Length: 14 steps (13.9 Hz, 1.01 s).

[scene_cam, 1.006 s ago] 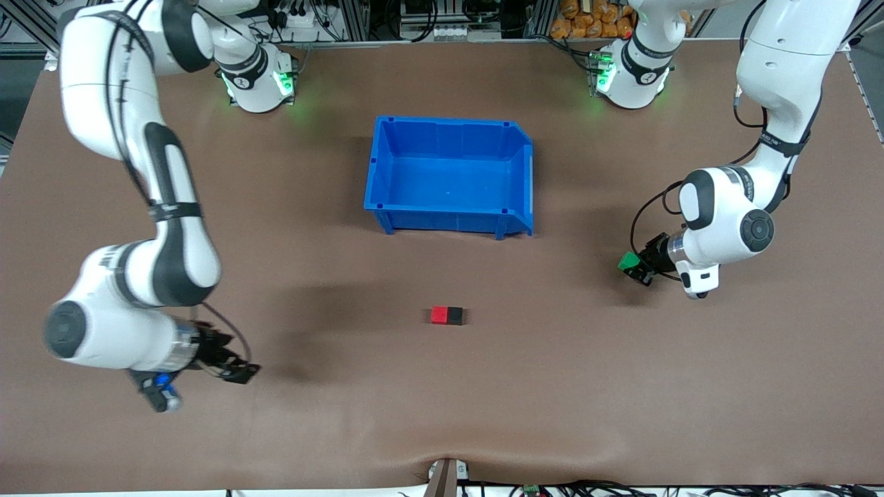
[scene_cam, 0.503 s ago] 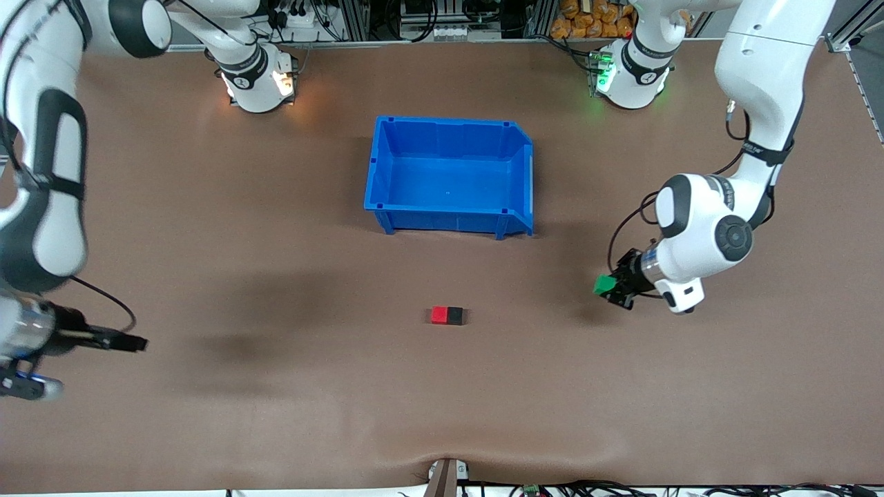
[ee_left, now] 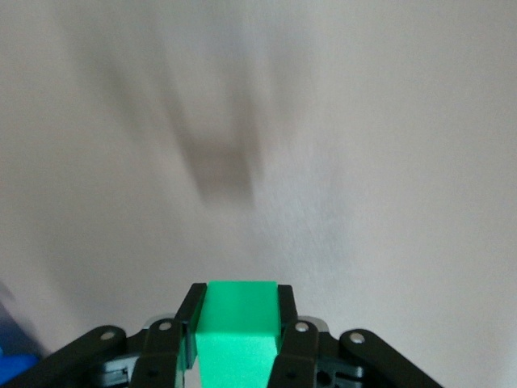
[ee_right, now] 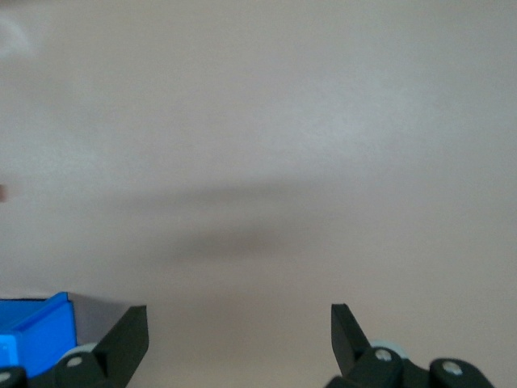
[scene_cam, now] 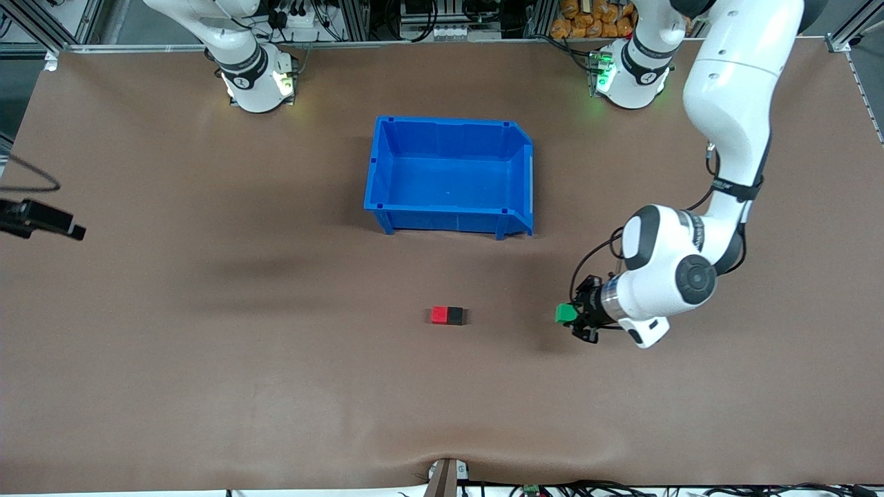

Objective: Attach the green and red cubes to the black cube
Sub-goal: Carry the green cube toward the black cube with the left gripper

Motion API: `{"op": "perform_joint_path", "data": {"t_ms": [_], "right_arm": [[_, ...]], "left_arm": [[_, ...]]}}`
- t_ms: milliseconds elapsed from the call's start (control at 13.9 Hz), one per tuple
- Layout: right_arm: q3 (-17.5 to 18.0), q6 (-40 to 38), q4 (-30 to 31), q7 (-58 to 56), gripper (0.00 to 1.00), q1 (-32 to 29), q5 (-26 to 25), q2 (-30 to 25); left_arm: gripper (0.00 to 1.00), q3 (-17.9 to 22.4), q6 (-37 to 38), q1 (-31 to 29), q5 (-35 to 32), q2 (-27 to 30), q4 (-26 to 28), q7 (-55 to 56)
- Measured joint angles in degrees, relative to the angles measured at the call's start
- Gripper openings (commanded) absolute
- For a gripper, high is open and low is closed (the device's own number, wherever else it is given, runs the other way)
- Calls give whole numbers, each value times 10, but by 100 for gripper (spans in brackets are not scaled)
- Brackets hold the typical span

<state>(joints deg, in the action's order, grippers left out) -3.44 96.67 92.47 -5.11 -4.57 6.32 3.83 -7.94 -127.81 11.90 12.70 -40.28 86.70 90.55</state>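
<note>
The green cube [scene_cam: 565,313], clamped in the left gripper [scene_cam: 577,319], has been carried closer to the joined red cube [scene_cam: 439,315] and black cube [scene_cam: 455,316], while the wide-open right gripper [scene_cam: 72,232] has been withdrawn.

green cube [scene_cam: 565,313], red cube [scene_cam: 439,315], black cube [scene_cam: 455,316], blue bin [scene_cam: 449,214], brown table [scene_cam: 276,386]

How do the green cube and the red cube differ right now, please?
The green cube is clamped in the left claw above bare table; the red cube rests on the table. The green cube touches no other cube, while the red cube sits flush against the black cube. They differ in colour: bright green against bright red. Both are small plain cubes of about equal size.
</note>
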Motion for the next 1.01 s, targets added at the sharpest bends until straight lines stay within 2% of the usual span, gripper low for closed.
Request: {"op": "perform_joint_path", "data": {"t_ms": [144,215,359,503,646,1006], "right_arm": [[7,26,111,1,100,18,0,-64],[9,31,127,1,100,25,-3,-77],[12,4,94,4,100,43,-45,-78],[14,-43,20,11,100,56,-93,-61],[13,-76,-22,11,100,56,-101,-43],[12,-78,-55,11,100,65,-105,-22]], "left_arm": [[0,2,0,17,0,-15,-21,19],[0,3,0,22,0,-21,-30,27],[0,6,2,34,0,-37,-48,55],[0,27,2,64,0,-51,-64,77],[0,40,2,86,0,-62,-82,101],[0,43,1,99,0,-92,-127,152]]}}
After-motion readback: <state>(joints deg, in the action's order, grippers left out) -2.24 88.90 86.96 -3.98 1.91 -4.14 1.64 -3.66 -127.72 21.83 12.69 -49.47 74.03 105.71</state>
